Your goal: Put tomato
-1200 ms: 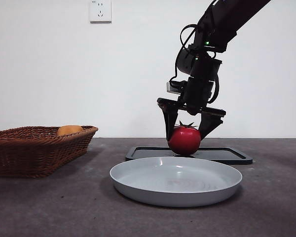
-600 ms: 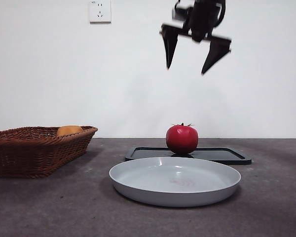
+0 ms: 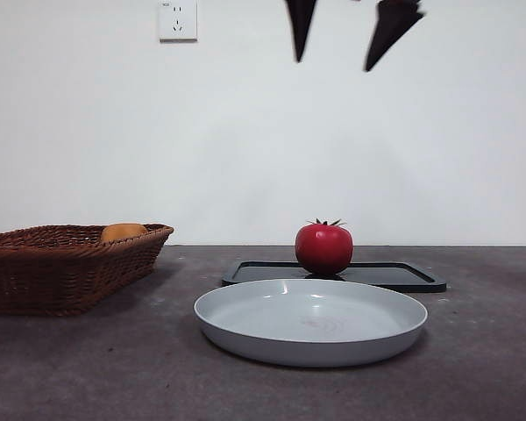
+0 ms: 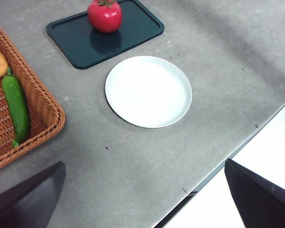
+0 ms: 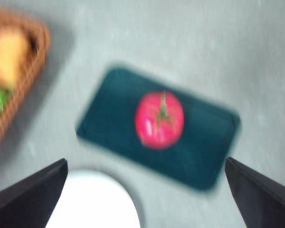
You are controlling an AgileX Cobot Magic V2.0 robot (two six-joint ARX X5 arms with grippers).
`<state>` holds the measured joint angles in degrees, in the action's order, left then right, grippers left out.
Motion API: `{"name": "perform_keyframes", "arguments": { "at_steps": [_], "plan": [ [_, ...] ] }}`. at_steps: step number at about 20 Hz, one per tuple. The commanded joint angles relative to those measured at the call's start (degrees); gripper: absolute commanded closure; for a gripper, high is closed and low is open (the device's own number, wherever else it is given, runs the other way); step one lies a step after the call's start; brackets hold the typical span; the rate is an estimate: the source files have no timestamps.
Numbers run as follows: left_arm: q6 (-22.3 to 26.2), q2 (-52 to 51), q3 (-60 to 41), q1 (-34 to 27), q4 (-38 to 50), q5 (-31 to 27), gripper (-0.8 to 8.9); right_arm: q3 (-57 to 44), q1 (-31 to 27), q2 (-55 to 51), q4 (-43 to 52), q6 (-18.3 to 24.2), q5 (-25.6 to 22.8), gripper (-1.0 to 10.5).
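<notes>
The red tomato (image 3: 324,247) with a green stem stands on the dark tray (image 3: 394,275) behind the white plate (image 3: 310,321). It also shows in the left wrist view (image 4: 105,15) and, blurred, in the right wrist view (image 5: 159,119). My right gripper (image 3: 344,37) is open and empty, high above the tomato at the top edge of the front view. My left gripper (image 4: 142,194) is open and empty, high over the table's near edge, away from the tomato.
A wicker basket (image 3: 44,263) stands at the left with an orange fruit (image 3: 124,231) and a green cucumber (image 4: 17,107) in it. A wall socket (image 3: 177,18) is on the white wall. The table's edge (image 4: 237,147) shows in the left wrist view.
My right gripper has let go of the tomato and risen from around it to the top of the front view. The tomato stays on the tray.
</notes>
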<state>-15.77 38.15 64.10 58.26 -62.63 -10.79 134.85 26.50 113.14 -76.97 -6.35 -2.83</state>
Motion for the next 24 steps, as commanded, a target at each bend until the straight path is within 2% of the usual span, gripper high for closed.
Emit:
{"name": "perform_keyframes", "arguments": {
  "at_steps": [1, 3, 8, 12, 16, 19, 24],
  "plan": [
    [0.5, 0.4, 0.3, 0.6, 0.5, -0.4, 1.58, -11.4, -0.2, -7.8, -5.3, 0.8, -2.9, 3.5],
    [0.5, 0.4, 0.3, 0.6, 0.5, -0.4, 1.59, -21.1, -0.2, -16.1, -5.3, 0.8, -6.4, 3.5],
    [0.1, 0.4, 0.3, 0.6, 0.5, -0.4, 1.58, -40.6, -0.1, -37.1, -4.3, 0.8, -6.4, 3.5],
    [-2.4, 0.4, 0.3, 0.6, 0.6, -0.4, 1.59, -56.2, 0.0, -56.0, 5.6, -0.2, -1.2, 3.5],
    [-3.3, 0.4, 0.3, 0.6, 0.7, -0.4, 1.59, -69.1, 0.0, -70.7, 6.1, -1.3, 0.6, 3.5],
    [-3.3, 0.4, 0.3, 0.6, 0.8, -0.4, 1.59, -75.6, 0.0, -79.6, 6.2, -3.9, 5.0, 3.5],
    [-3.3, 0.5, 0.3, 0.6, 0.9, -0.4, 1.59, -77.9, 0.0, -85.9, 6.5, -5.2, 6.0, 3.5]
  ]
}}
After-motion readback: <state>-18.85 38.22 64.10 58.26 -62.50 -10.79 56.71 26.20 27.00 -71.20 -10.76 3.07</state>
